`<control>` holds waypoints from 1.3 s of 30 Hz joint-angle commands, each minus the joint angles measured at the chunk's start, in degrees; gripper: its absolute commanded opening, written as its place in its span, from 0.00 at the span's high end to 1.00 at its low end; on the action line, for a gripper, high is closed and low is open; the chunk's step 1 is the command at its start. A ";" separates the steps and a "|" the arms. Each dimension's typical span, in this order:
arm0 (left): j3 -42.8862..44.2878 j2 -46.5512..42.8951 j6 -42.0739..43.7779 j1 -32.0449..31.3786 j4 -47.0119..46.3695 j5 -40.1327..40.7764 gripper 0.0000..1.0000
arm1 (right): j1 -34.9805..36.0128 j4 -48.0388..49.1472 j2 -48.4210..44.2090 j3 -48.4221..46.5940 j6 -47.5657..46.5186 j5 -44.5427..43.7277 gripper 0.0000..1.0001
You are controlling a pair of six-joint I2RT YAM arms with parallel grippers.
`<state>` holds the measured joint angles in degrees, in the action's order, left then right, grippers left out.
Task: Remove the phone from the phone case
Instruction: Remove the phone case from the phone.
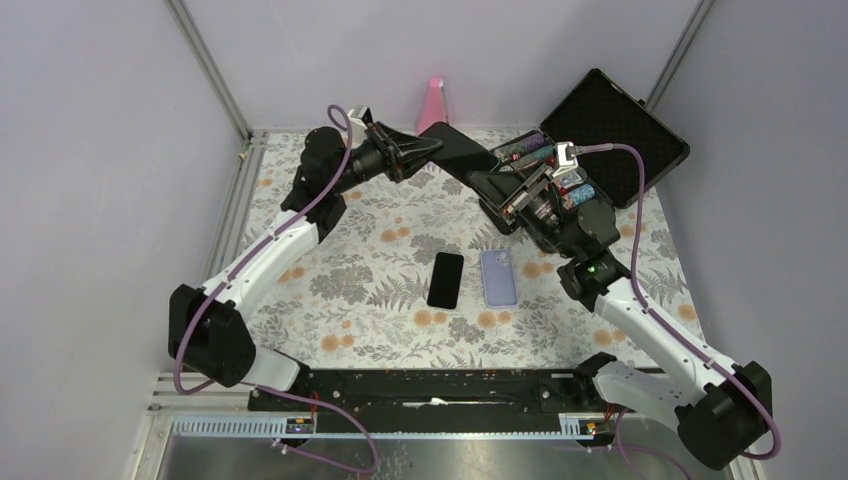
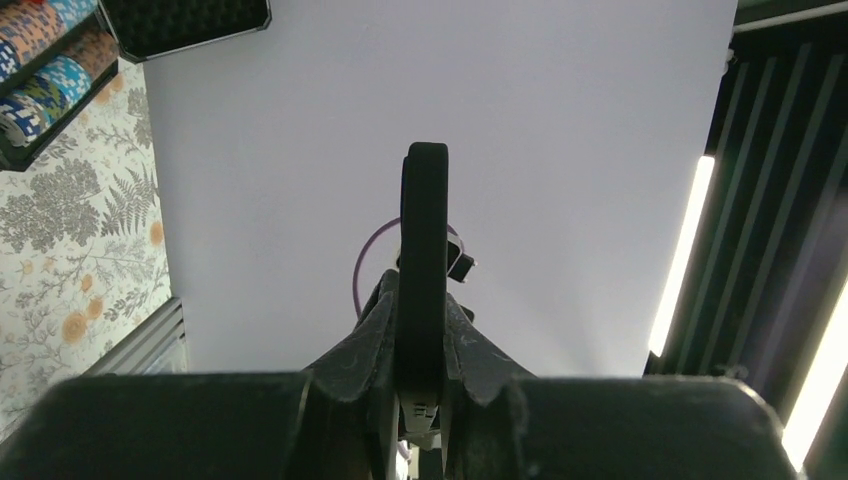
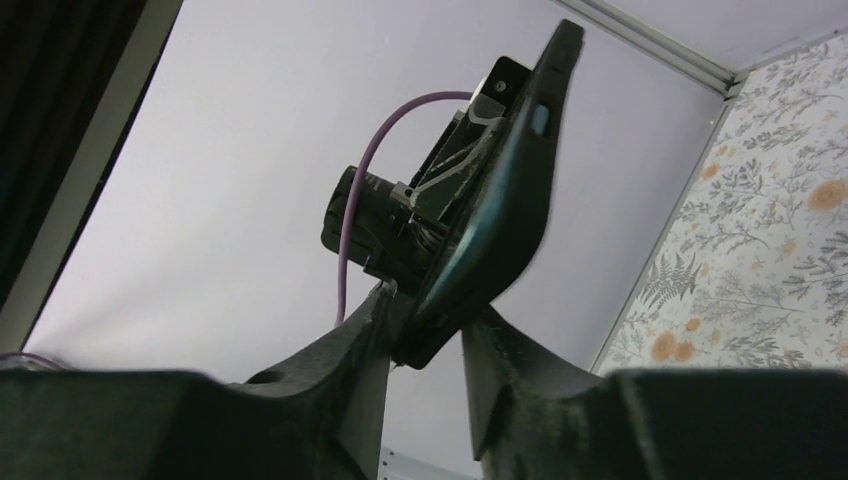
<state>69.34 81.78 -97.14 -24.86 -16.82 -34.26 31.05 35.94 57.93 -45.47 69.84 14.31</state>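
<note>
Grips one dark phone case (image 1: pixel 468 158) aloft, left pincer (image 1: pixel 432 148) clamped tight on one end, right pincer (image 1: pixel 495 185) set around the other, hold unclear. Below on the tabletop (image 1: pixel 380 240), side by side: one black phone (image 1: pixel 446 280), one lilac case (image 1: pixel 498 277).

Worktop (image 1: pixel 380 250): floral-print cloth, matt. Phone case (image 1: pixel 465 155), upper centre: smooth blk plastic/rubber, slight sheen. Box lid (image 1: pixel 615 125), upper right: dimpled blk foam lining, matt. Arm links (image 1: pixel 260 262): glossy white plastic. Rail (image 1: pixel 400 427), bottom: bare metal.
</note>
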 commanded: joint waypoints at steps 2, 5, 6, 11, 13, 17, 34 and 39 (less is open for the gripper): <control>0.80 -5.93 -2.98 -0.23 2.84 6.03 1.00 | 1.06 8.49 0.95 0.10 -0.49 -0.15 0.69; 0.56 -7.41 -1.87 -0.36 5.60 8.57 1.00 | 1.34 6.93 1.26 -1.32 -1.62 1.84 0.54; 0.35 -7.56 -1.79 -0.36 5.43 8.94 1.00 | 1.46 6.66 1.34 -1.45 -1.53 1.99 0.50; -0.08 -7.90 -2.29 -0.36 5.39 9.36 1.00 | 1.47 6.82 2.04 -1.87 -1.15 2.28 0.65; -0.18 -7.90 -2.56 -0.36 5.39 9.73 1.00 | 1.54 6.58 2.47 -2.48 -1.67 3.25 0.73; -0.06 -7.45 -4.32 -0.45 5.93 9.85 1.00 | 1.59 7.18 2.46 -2.98 -5.16 4.78 0.78; -7.99 -7.62 -17.20 -0.92 5.09 4.00 1.00 | 1.72 11.61 -0.49 -5.20 -30.22 15.95 1.00; -8.34 -7.29 -21.18 -1.66 -0.01 4.02 1.00 | 1.73 7.91 -1.44 -4.08 -34.23 14.82 1.00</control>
<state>61.30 75.02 -112.42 -25.15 -11.62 -30.24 31.92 39.53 59.27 -46.11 43.51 24.99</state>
